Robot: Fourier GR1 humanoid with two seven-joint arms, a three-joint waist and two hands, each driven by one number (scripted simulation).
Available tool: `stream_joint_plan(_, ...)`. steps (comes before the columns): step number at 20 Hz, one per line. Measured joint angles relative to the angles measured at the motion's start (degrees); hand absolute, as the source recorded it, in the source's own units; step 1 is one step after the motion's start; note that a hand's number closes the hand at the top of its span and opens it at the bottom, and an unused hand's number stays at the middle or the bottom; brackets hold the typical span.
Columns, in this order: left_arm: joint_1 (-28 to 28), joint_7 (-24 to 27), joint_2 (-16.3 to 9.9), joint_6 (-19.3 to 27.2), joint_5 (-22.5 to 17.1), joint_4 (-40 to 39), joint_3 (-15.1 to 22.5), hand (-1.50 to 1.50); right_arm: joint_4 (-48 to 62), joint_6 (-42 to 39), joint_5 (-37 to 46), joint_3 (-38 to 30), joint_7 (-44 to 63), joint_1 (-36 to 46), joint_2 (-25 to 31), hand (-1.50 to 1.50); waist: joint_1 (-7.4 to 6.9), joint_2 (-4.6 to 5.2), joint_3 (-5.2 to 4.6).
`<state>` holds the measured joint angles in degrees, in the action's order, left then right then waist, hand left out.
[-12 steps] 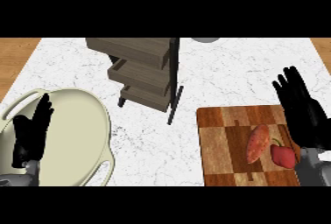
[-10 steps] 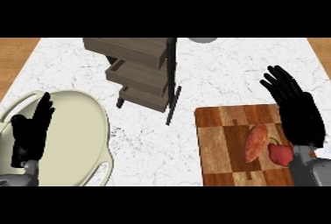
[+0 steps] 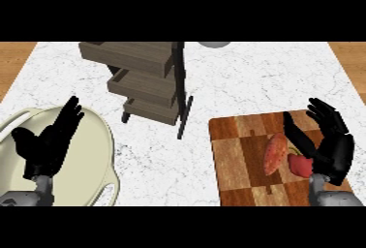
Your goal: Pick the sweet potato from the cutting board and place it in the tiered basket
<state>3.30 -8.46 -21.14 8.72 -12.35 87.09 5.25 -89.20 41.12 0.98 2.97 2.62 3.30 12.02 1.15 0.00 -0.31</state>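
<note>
Your widest surface was the white marbled tabletop (image 3: pixel 257 82), and on it the tiered basket (image 3: pixel 146 80) stood far and left of centre, its dark frame leaning toward the board. A large pale plate (image 3: pixel 100 145) lay near left, with your left hand (image 3: pixel 46 145) resting open above it, fingers up. The cutting board (image 3: pixel 239 160) sat near right. Your right hand (image 3: pixel 325 143) hung over the board's right part, fingers partly curled, holding nothing. The sweet potato (image 3: pixel 274 154) lay on the board just left of that hand, and a red fruit (image 3: pixel 301 165) sat right beside it. You risked closing on the fruit instead, or nudging both, since they looked almost touching. The basket was well apart, so a clipped frame during the carry seemed possible too.
</note>
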Motion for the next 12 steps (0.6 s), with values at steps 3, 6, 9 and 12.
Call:
stream_joint_plan(3, -0.74, -0.24, 0.17, -1.49, -0.95, 1.74, 0.48, 0.0, -0.43, 9.11, 8.97, 2.97, 1.98, -2.15, -2.34, -1.5, -0.59, -0.13, 0.07)
stream_joint_plan(6, -0.62, -0.95, -0.18, -2.8, -1.94, 2.49, 0.19, 0.0, -0.93, 11.92, 18.84, 5.94, 8.66, -3.54, -0.8, -1.5, -0.79, -0.16, 0.01)
stream_joint_plan(9, -0.91, -0.68, -0.38, -3.3, -2.25, 2.33, -0.23, 0.0, -0.61, 9.54, 26.63, 6.83, 15.82, -6.01, 3.27, -1.5, -0.56, -0.17, -0.22)
stream_joint_plan(12, -0.62, -1.22, -0.42, -3.22, -2.26, 2.62, -0.27, 0.0, -0.95, 3.54, 32.21, 8.23, 23.21, -8.14, 7.19, -1.5, -0.46, -0.17, -0.43)
